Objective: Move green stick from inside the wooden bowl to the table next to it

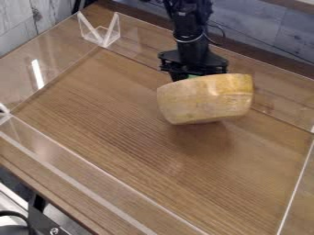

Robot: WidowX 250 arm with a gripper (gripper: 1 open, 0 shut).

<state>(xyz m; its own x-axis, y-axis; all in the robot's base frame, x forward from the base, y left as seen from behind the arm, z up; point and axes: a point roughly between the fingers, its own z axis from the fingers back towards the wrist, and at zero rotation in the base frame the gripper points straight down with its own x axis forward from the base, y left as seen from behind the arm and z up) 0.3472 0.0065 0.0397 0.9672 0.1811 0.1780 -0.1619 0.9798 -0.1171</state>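
The wooden bowl (203, 103) is tipped up on its side on the table (105, 124), its rounded outer wall facing the camera and its mouth turned away toward the arm. My gripper (193, 72) points down just behind the bowl's raised rim, with its fingertips sunk out of sight behind it. The green stick is mostly hidden behind the tipped bowl, with a bit of green showing above the rim. The jaws stand narrow and shut.
Clear acrylic walls (37, 69) edge the tabletop on the left, front and right. A small clear acrylic stand (98, 29) sits at the back left corner. Bare wood-grain surface lies left of and in front of the bowl.
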